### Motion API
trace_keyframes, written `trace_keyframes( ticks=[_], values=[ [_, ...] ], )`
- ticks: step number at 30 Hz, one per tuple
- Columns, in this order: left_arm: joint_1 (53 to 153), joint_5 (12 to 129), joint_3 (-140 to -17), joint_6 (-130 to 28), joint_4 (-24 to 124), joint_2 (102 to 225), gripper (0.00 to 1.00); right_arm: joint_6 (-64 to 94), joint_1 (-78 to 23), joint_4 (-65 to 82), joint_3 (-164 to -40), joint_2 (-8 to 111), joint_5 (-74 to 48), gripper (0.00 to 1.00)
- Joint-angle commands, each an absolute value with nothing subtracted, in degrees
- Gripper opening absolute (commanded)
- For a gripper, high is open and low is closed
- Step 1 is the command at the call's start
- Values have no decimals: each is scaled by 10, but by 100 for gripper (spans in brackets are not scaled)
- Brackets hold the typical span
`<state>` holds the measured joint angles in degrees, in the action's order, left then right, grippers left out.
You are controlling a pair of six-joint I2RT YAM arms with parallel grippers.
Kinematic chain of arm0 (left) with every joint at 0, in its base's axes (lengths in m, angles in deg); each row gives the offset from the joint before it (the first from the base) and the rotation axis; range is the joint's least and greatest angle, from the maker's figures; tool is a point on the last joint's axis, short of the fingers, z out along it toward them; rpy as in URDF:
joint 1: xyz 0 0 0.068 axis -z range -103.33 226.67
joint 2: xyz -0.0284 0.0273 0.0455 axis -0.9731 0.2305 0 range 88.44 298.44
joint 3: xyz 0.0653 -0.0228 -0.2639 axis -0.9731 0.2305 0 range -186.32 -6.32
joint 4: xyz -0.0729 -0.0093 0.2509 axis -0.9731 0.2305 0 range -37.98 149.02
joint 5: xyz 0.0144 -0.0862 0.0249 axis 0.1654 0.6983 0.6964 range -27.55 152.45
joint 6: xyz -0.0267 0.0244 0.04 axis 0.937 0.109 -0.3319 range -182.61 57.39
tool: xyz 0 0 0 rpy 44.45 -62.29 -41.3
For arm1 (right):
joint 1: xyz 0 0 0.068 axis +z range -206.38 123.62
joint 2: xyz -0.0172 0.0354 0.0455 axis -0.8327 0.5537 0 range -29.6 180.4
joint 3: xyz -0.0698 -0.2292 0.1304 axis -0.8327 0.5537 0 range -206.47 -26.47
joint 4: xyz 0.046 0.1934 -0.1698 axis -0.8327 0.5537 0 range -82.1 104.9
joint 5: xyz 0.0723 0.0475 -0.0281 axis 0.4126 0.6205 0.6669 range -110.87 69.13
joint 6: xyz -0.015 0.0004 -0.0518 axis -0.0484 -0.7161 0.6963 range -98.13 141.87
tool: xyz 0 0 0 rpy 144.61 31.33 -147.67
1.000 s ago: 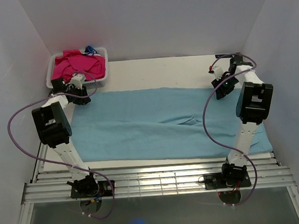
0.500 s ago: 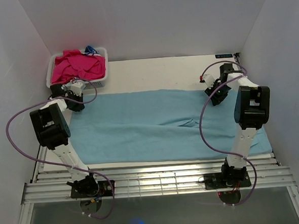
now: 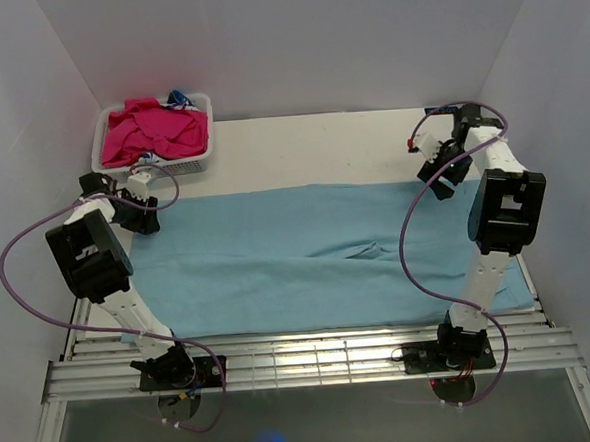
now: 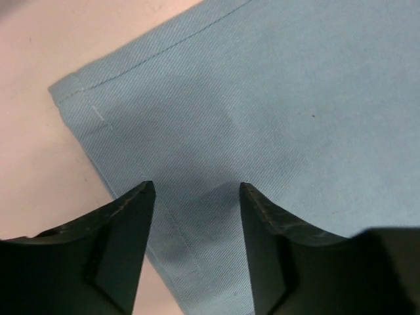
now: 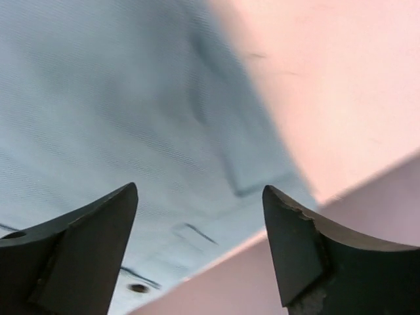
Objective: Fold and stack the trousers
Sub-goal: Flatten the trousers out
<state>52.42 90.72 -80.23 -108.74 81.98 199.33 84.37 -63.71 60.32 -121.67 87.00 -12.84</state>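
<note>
One pair of long, light blue, woven trousers [image 3: 317, 255] lies spread flat on the white table [image 3: 310, 140]. It fills the middle of the overhead view, with its long axis running left to right. Each arm reaches one end of the far long edge: the left gripper [image 3: 137, 213] hangs over the upper left corner, the right gripper [image 3: 440, 170] over the upper right. In both wrist views the jaws stand apart, with nothing between them and cloth beneath. The stitched corner lies ahead and left of the left jaws. The right-hand corner sits at the lower right of its view, beyond the right-hand finger.
</note>
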Motion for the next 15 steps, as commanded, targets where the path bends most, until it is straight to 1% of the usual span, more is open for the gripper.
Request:
trace_keyframes(
  ticks=[1,2,3,4,10,13,15],
  values=[
    [521,996,-837,-1120,864,1937,69,934,-682,636,-1308,907,-170,84],
    [521,1010,-844,-1122,864,1933,71,943,-688,639,-1325,930,-173,84],
    [521,1019,-845,-1131,864,1929,84,959,-694,640,-1356,941,-174,84],
    [521,1030,-848,-1136,864,1922,86,967,-702,643,-1371,954,-169,85],
    [519,1087,-859,-1159,857,1909,86,1021,-712,655,-1462,1038,-144,83],
    [513,1120,-859,-1160,858,1900,85,1039,-716,649,-1485,1073,-142,82],
    [508,1145,-860,-1170,866,1893,85,1056,-718,654,-1478,1093,-160,82]
  ],
)
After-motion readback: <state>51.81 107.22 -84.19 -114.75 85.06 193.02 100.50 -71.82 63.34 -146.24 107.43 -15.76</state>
